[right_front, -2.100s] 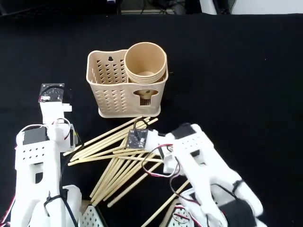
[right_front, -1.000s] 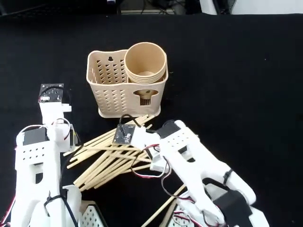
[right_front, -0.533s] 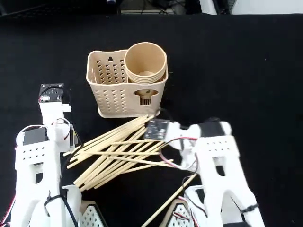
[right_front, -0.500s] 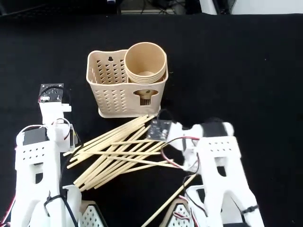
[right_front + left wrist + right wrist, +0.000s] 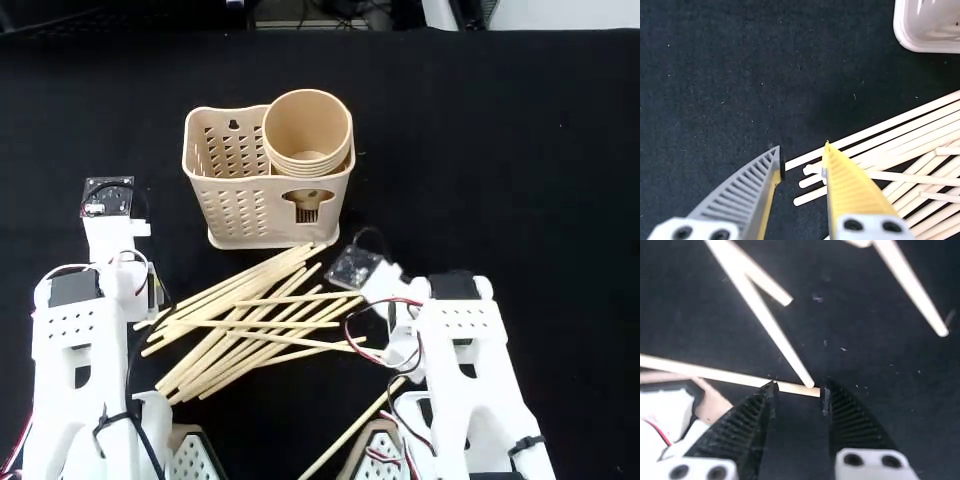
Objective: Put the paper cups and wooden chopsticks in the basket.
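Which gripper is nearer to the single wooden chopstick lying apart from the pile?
Right. The right gripper hangs open at the single wooden chopstick's end; the left gripper is at the left side of the pile, by its left ends.

A matte black cloth [image 5: 520, 180] spreads from the near edge to the far edge, evenly lit and flecked with pale lint. Beyond its far edge lie dark cables [image 5: 340, 12]. A white surface [image 5: 560, 12] shows at the far right.

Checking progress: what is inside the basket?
Stacked paper cups stand in the basket's right compartment. The left compartment's floor is mostly hidden behind its wall; the chopsticks lie outside.
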`<action>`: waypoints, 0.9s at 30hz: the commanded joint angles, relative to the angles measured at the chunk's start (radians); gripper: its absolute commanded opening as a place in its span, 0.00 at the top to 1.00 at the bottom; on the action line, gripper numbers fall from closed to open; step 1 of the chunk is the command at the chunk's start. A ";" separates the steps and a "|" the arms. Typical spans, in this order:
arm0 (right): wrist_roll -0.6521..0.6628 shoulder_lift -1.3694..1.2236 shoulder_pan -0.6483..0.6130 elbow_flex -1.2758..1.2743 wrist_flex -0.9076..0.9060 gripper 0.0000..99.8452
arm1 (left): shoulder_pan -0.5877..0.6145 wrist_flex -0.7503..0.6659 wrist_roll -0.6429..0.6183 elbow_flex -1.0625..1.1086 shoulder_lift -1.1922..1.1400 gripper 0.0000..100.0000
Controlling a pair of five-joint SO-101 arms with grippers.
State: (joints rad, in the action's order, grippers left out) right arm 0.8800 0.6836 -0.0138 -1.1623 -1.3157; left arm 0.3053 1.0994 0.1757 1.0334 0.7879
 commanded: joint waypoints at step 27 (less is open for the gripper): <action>-0.617 -0.621 0.011 0.360 0.025 0.84 | 0.002 -0.074 -0.068 -0.008 0.011 0.85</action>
State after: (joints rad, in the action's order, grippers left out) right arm 0.2923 0.0882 -0.0123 -0.8539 -1.2774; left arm 0.3053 1.0457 0.1189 1.0334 0.7879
